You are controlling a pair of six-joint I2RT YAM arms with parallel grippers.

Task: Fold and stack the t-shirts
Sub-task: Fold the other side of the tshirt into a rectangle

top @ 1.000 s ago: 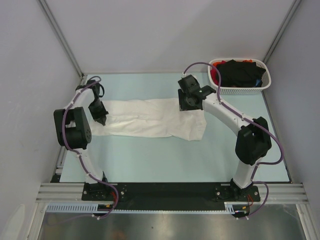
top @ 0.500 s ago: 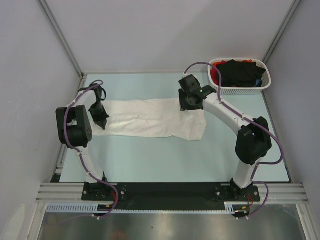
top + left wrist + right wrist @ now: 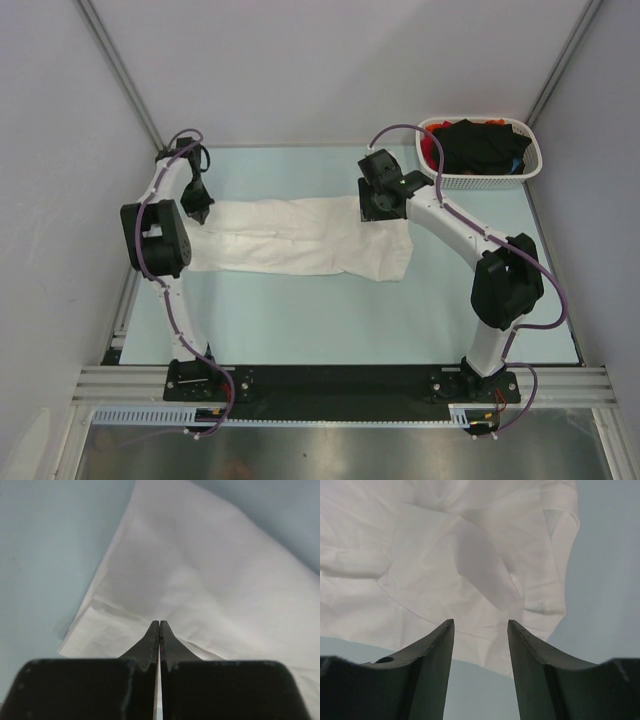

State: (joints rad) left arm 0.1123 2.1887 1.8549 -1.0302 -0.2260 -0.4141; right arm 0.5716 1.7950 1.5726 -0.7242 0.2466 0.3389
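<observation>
A white t-shirt [image 3: 300, 238] lies flat across the table, folded into a long band; no print shows. My left gripper [image 3: 197, 211] is over its far left corner. In the left wrist view the left gripper [image 3: 159, 623] is shut, its tips just above the white cloth [image 3: 200, 570], with no cloth seen between them. My right gripper [image 3: 378, 208] is over the shirt's far right end. In the right wrist view the right gripper [image 3: 480, 624] is open and empty above the shirt's edge [image 3: 470, 565]. A black shirt [image 3: 480, 143] and a red one [image 3: 429, 150] lie in the basket.
A white perforated basket [image 3: 482, 180] stands at the far right corner of the table. Grey walls enclose the pale blue table [image 3: 350, 320] on three sides. The arm bases sit on the black rail [image 3: 330, 382] at the near edge.
My left gripper has moved from the shirt's near left part toward the far left corner, still shut. The right arm and the shirt have not visibly moved.
</observation>
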